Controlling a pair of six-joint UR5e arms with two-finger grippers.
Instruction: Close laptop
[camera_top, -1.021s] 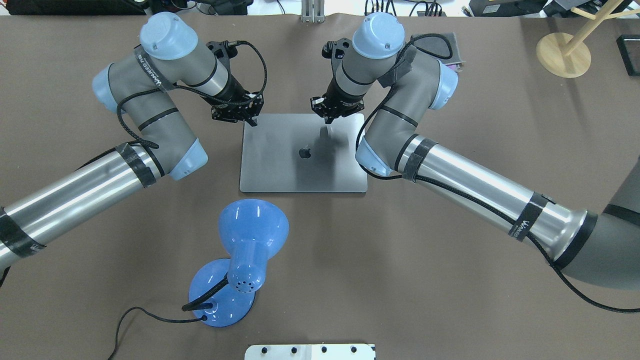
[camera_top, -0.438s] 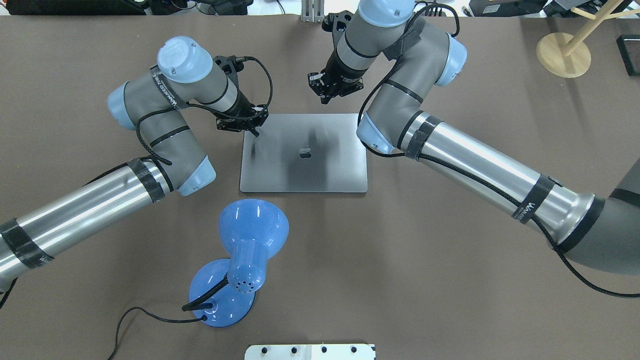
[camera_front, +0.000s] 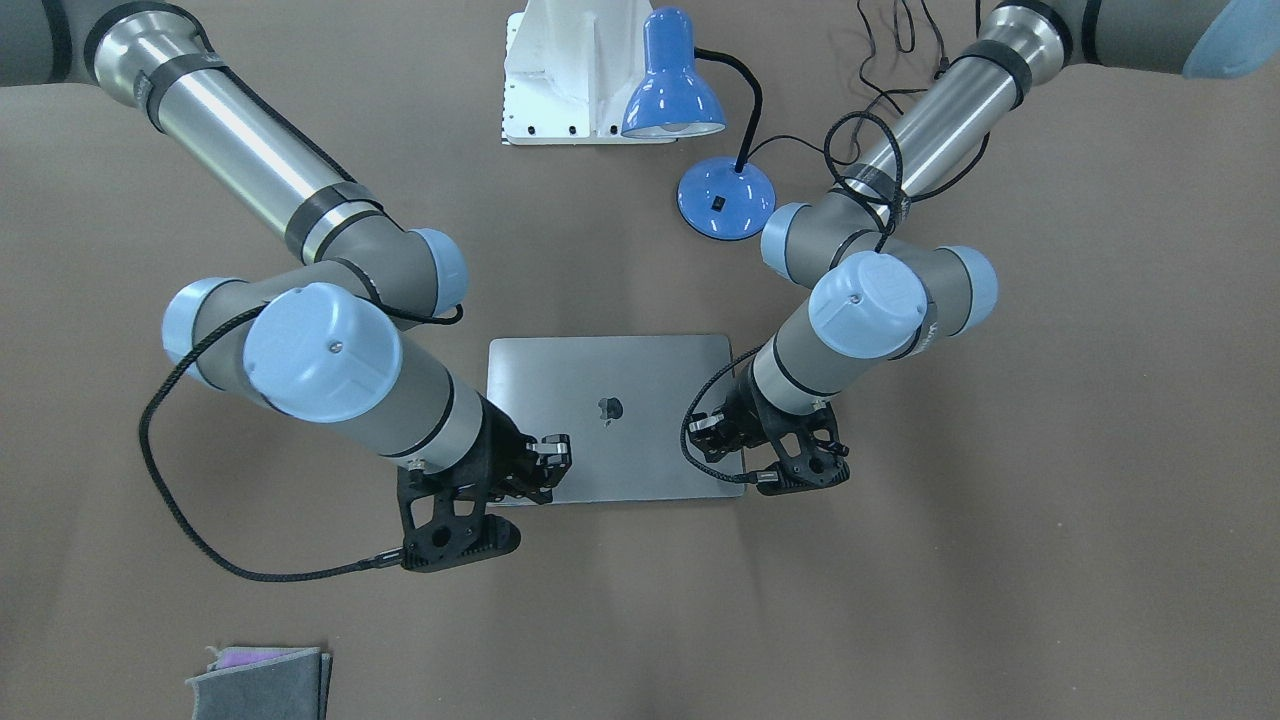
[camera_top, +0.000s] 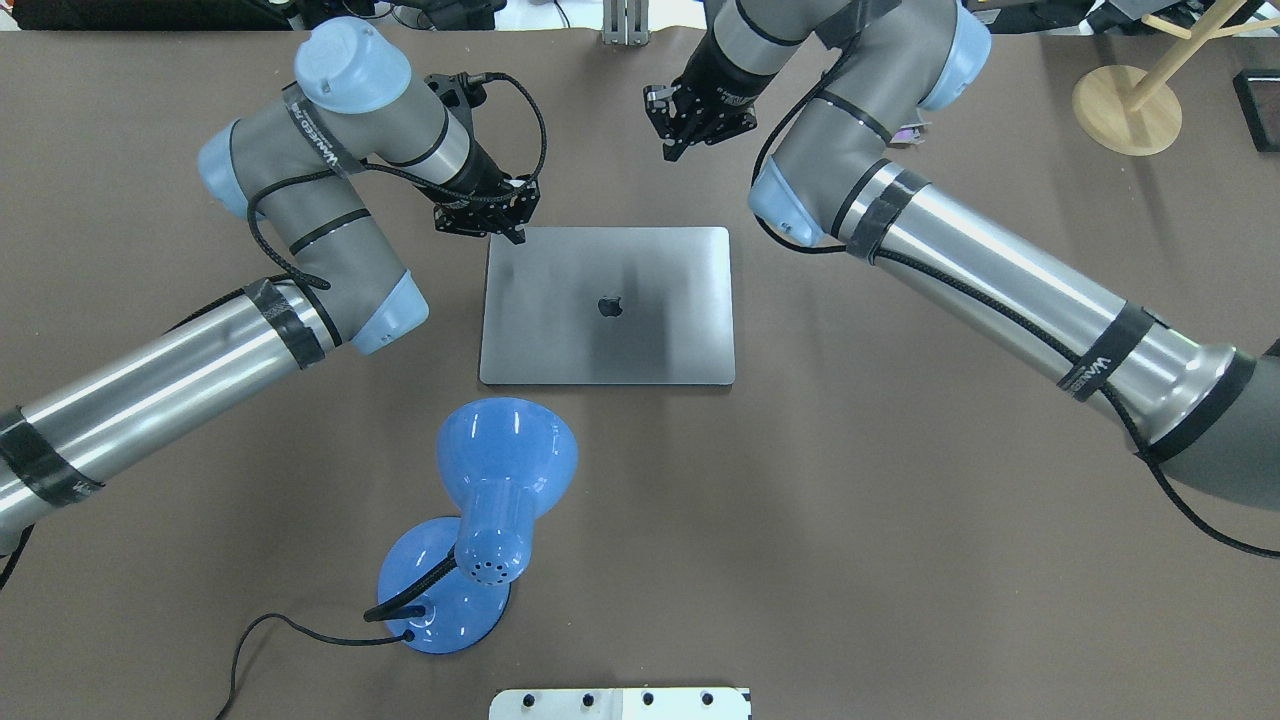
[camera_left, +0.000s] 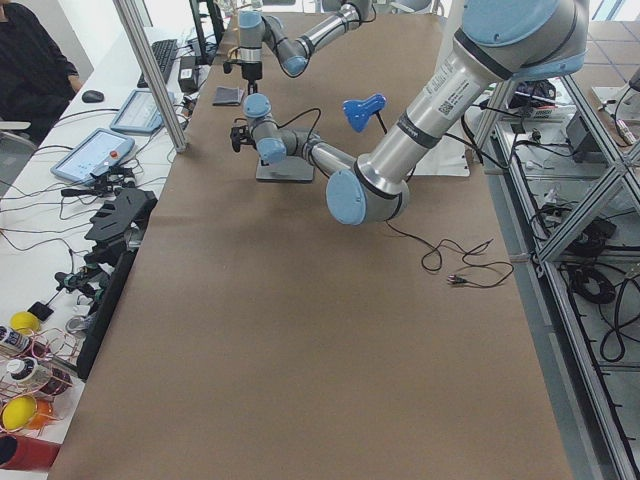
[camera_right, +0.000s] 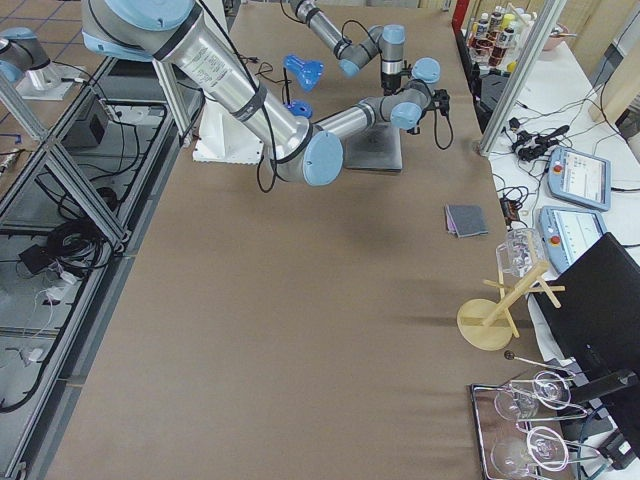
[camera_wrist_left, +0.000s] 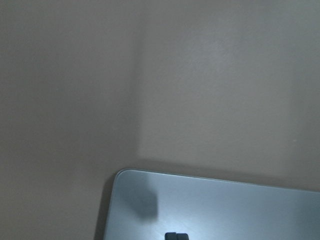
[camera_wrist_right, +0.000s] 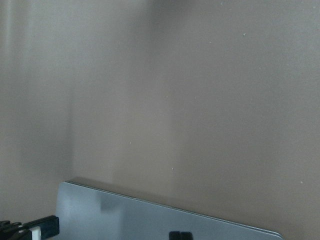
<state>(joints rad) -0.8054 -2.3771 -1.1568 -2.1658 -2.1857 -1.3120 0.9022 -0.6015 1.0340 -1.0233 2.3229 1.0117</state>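
- Laptop (camera_top: 607, 305) lies flat on the desk (camera_top: 900, 520), lid down, logo up, so it looks closed already imo.
- Left fingers (camera_top: 515, 236) are pinched together over its far-left corner, probably set for pressing, not gripping.
- Right fingers (camera_top: 670, 150) are pinched too, hovering past the far edge.

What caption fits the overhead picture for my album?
Laptop shut flat on the brown table, left arm and right arm poised near its far edge, blue lamp nearby.
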